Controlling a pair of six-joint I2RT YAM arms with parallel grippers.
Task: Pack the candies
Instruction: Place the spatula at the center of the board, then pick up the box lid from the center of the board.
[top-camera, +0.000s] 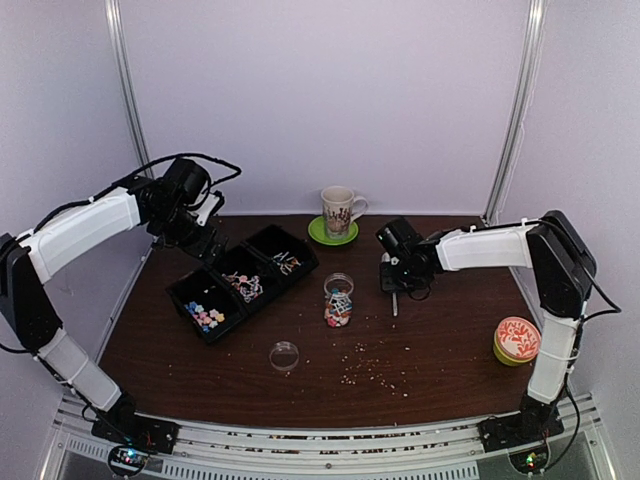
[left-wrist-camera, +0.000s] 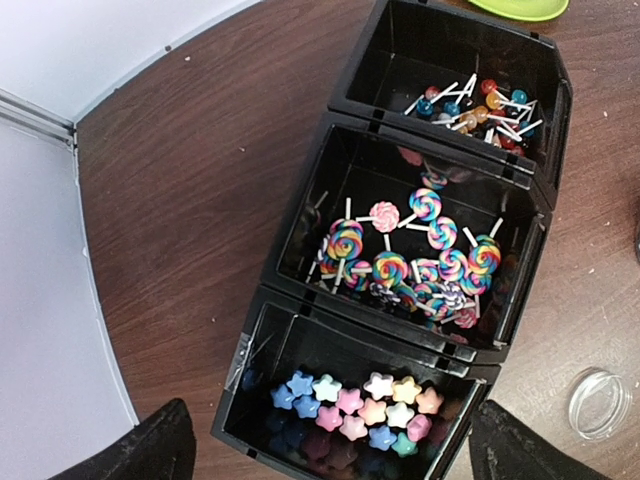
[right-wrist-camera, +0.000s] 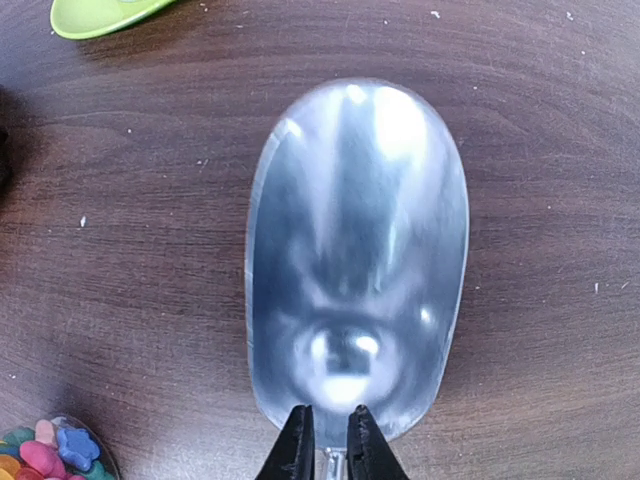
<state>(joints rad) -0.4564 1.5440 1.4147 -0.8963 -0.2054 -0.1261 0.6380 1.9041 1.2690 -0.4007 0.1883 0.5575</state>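
Three bins (left-wrist-camera: 300, 215) hold candies (left-wrist-camera: 390, 268), jar (top-camera: 338, 283) part-filled; left claw (left-wrist-camera: 335, 450) gapes, right claw (right-wrist-camera: 330, 440) opens around scoop (right-wrist-camera: 355, 250) handle.

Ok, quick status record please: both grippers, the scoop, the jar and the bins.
left gripper: open, empty, above the black bins
right gripper: slightly open around the scoop handle
scoop: bowl empty, lying on bare table
jar: uncapped, candies inside; clear lid lying on the table in front
bins: star candies, swirl lollipops, ball lollipops, one kind per bin
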